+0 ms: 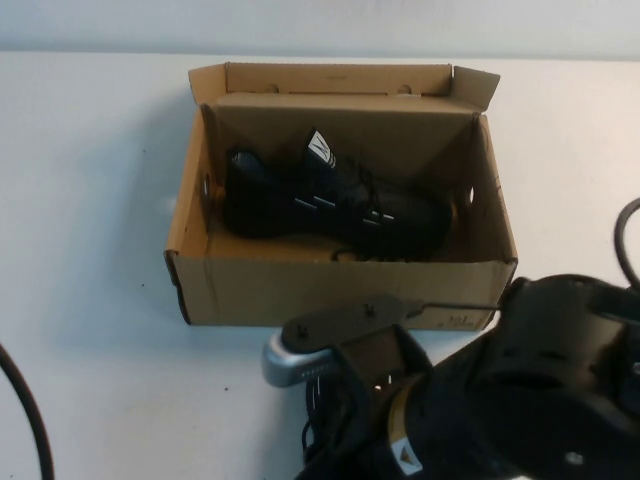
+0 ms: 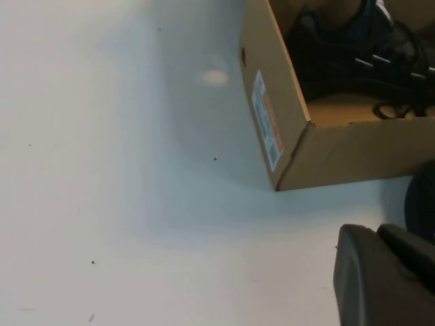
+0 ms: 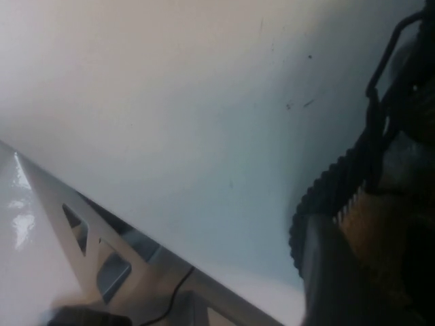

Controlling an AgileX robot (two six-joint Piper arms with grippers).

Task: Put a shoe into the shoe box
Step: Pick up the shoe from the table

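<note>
The brown cardboard shoe box (image 1: 340, 290) stands open on the white table, its lid flap up at the back. One black lace-up shoe (image 1: 330, 200) with a white tongue tab lies inside it, also seen in the left wrist view (image 2: 353, 54). My left gripper (image 2: 380, 272) hovers shut and empty over the table off the box's (image 2: 353, 153) front left corner. A second black shoe's toothed sole (image 3: 316, 197) shows right beside my right gripper (image 3: 340, 265); I cannot make out whether it is held. In the high view my right arm (image 1: 420, 400) fills the near right.
A white label (image 2: 266, 119) is stuck on the box's left end. A black cable (image 1: 25, 420) curves at the near left. The table's edge and metal frame (image 3: 102, 265) show in the right wrist view. Bare white table lies left of the box.
</note>
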